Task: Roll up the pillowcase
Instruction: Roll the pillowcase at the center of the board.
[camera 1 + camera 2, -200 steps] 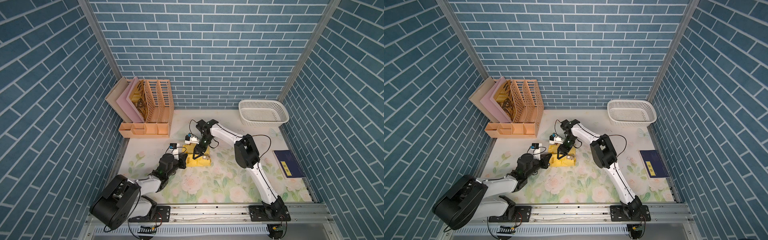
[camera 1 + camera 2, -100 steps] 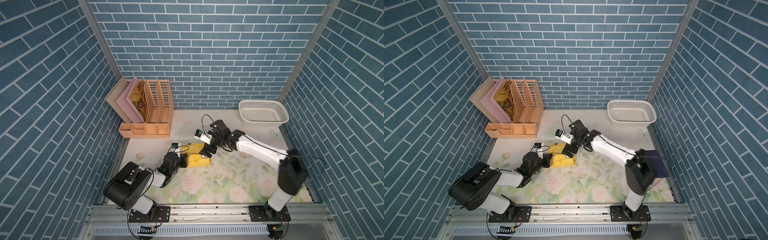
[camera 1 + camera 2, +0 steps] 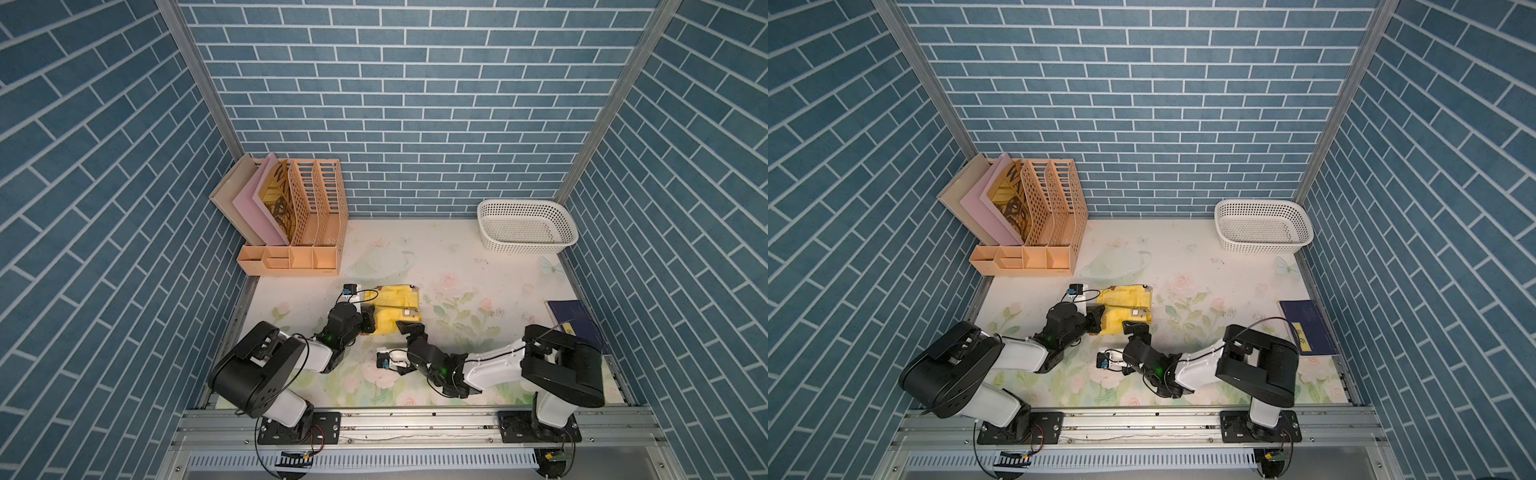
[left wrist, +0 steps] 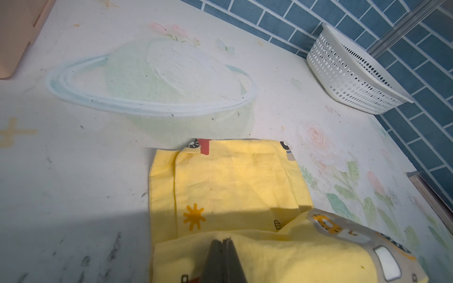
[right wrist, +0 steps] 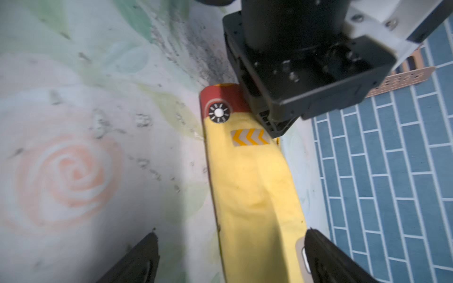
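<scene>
**Right jaws standing wide at the roll, left jaws shut at its other end**

I'm seeing the pillowcase (image 3: 394, 308) lying left of centre on the tabletop (image 3: 461, 257), partly rolled. The roll (image 5: 252, 186) is running along its near edge, and the flat remainder (image 4: 235, 181) is stretching away toward the far wall.

The left jaws are pressing together with their tips against the fold. I can't tell if a layer is pinched. The right jaws are gaping wide, and the roll's right end is sitting between them, though I can't tell if they are touching it.

The far edge of the flat part is lying straight, with one small corner turned over in the left wrist view.

Bare tabletop is opening up beyond that edge, between the file rack (image 3: 300, 232) and the white basket (image 3: 525, 227). The blue book (image 3: 572, 321) is sitting well apart by the right wall.

Versus half a second ago, the right arm is no longer reaching in from the pillowcase's far right. It is now folding low near the front rail, with its jaws at the near right corner. The left arm is staying at the left edge and the pillowcase is keeping its place.
</scene>
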`<action>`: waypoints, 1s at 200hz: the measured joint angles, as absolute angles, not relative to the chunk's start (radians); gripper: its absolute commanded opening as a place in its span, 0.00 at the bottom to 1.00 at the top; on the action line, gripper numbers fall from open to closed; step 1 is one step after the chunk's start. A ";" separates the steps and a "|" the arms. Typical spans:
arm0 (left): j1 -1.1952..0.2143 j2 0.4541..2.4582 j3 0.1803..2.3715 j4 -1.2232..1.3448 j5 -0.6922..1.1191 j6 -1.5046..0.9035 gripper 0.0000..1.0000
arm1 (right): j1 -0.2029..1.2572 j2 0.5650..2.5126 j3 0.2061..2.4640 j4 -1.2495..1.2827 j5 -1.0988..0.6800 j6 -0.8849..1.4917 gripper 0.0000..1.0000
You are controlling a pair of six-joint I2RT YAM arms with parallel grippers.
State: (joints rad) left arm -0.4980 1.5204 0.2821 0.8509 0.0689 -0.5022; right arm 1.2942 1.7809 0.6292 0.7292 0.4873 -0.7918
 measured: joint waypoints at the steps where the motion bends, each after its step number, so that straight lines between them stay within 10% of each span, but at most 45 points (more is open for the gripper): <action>1: -0.498 1.520 0.282 0.851 0.068 -0.502 0.00 | 1.294 1.785 0.631 0.733 0.488 -0.794 0.96; 67: -0.498 1.512 0.282 0.851 0.068 -0.505 0.00 | 1.235 2.025 0.842 0.859 0.562 -0.890 0.91; 130: -0.483 1.489 0.282 0.832 0.004 -0.501 0.00 | 1.214 2.100 0.962 0.688 0.527 -0.902 0.00; 200: -0.363 1.050 0.276 0.683 -0.023 -0.528 0.01 | 1.138 1.962 0.986 0.343 0.347 -0.716 0.00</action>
